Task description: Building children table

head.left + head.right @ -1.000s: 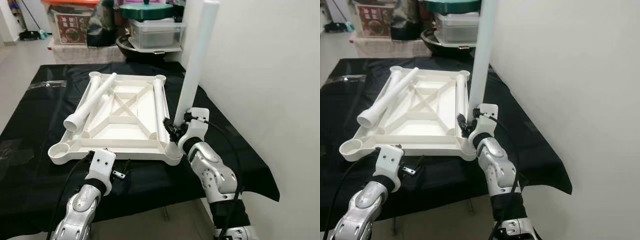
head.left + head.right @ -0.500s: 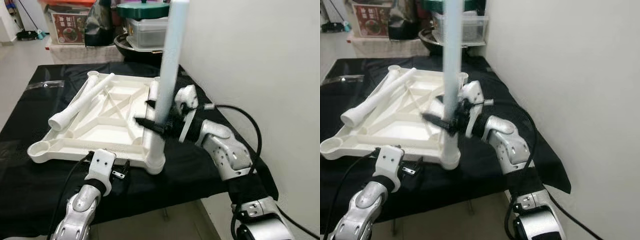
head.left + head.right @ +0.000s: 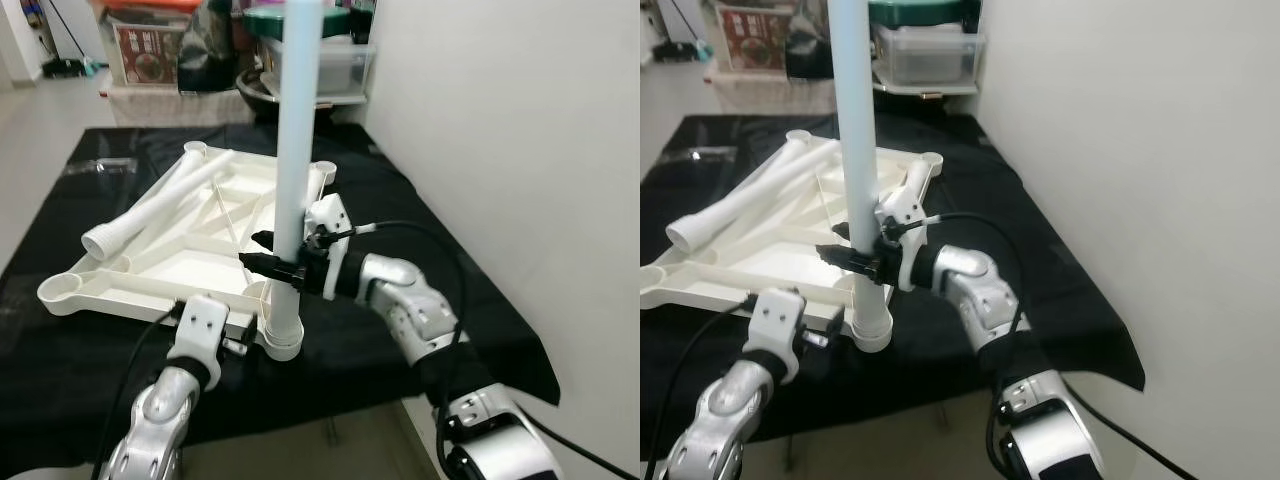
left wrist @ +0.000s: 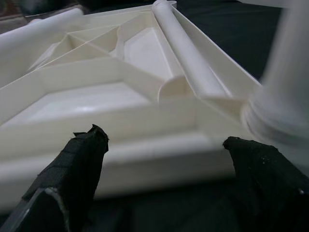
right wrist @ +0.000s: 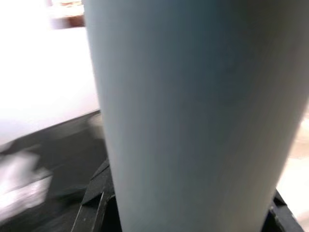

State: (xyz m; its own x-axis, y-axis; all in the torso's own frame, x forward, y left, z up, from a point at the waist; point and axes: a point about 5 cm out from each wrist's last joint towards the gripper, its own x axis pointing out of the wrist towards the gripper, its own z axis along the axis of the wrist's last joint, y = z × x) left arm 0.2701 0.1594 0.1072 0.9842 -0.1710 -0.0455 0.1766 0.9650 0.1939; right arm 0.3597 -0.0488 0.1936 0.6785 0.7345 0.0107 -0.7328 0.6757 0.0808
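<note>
My right hand (image 3: 283,267) grips the white table leg (image 3: 294,170) upright, its foot in the near-right corner socket (image 3: 281,340) of the upturned tabletop (image 3: 160,262); my left hand (image 4: 164,154) waits open just near it.

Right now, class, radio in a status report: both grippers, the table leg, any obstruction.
Right gripper shut on upright table leg, seated in near corner socket. Left gripper open, idle at tabletop edge. Loose legs lying on tabletop.

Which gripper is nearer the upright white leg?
Right. The right gripper has its fingers clamped around the upright leg above its base. The left gripper, open, sits beside the leg's base at the tabletop's near edge.
</note>
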